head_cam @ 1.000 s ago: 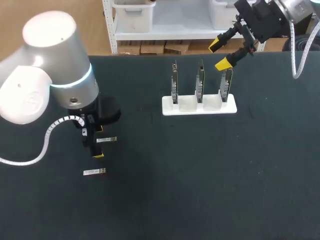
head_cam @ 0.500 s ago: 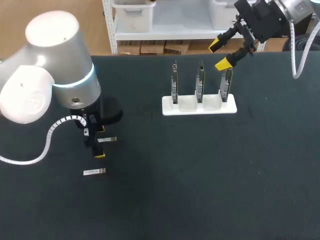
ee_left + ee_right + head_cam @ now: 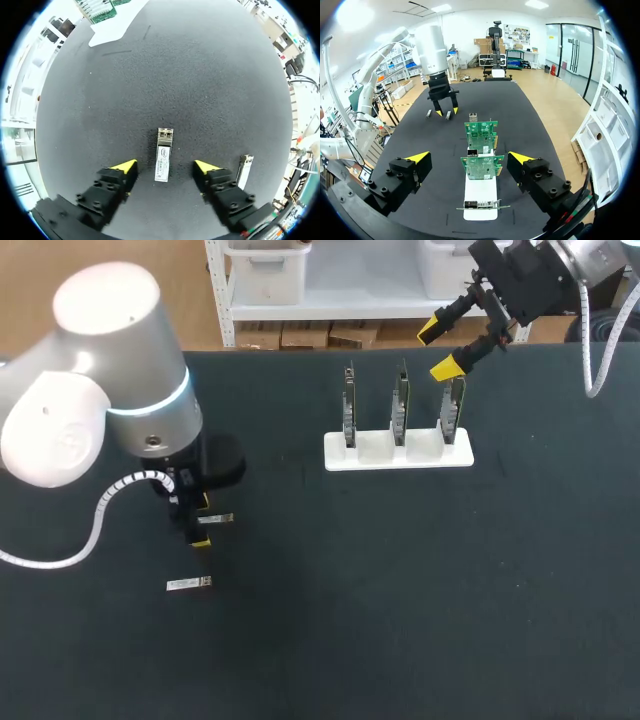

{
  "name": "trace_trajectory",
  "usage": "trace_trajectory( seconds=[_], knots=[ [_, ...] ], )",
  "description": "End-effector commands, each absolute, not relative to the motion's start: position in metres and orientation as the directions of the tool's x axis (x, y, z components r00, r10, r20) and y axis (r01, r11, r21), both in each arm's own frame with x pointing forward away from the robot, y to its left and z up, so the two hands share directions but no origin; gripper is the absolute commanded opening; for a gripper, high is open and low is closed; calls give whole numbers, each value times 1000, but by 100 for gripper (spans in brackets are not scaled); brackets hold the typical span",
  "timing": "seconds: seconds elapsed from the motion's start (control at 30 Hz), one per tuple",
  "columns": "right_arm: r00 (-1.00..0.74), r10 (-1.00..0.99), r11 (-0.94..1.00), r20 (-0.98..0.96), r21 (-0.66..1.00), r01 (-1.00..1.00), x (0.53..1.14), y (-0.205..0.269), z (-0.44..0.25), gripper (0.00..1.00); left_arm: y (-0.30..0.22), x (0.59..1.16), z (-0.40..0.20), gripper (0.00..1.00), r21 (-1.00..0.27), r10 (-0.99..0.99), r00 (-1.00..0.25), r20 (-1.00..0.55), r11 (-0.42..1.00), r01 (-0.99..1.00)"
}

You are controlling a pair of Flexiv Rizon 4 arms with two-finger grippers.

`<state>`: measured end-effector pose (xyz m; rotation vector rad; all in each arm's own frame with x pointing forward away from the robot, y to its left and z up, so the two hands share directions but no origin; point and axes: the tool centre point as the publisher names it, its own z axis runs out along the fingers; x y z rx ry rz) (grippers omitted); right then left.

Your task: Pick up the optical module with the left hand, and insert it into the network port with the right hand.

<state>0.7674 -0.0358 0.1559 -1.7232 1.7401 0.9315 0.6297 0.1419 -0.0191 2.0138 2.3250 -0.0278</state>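
Note:
An optical module point(image 3: 163, 155), a small silver bar, lies flat on the black table between the fingers of my left gripper point(image 3: 165, 169). The jaws are open, with a gap on each side of the module. In the head view my left gripper point(image 3: 200, 521) is down over that module point(image 3: 218, 519) at the left of the table. A second module point(image 3: 189, 584) lies nearer the front, just beside one left finger point(image 3: 220, 182). My right gripper point(image 3: 445, 350) hangs open above the right-hand card point(image 3: 452, 408) of the white stand point(image 3: 420, 455); its wrist view looks down on the cards point(image 3: 481, 167).
The white stand holds three upright green circuit cards with network ports, at the table's back middle. The black table point(image 3: 400, 590) stretches in front of the stand and to the right.
My left gripper's fingers have drawn closer together around the module on the table. The right arm has not moved.

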Motion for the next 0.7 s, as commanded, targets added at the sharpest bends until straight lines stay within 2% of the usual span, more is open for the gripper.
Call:
trace_trajectory(
  seconds=[0.03, 0.5, 0.7],
  knots=[
    [-59, -637, -42, -768, 111, -993, 766, -36, 156, 100, 143, 633, -23, 0, 25, 988, -145, -59, 146, 989],
    [-59, -637, -42, -768, 111, -993, 766, -36, 156, 100, 147, 636, -29, 0, 7, 985, -164, -49, 165, 986],
    [-59, -637, -42, -768, 111, -993, 766, -36, 156, 100, 153, 636, -25, 0, 55, 979, -171, -110, 178, 982]
  ],
)
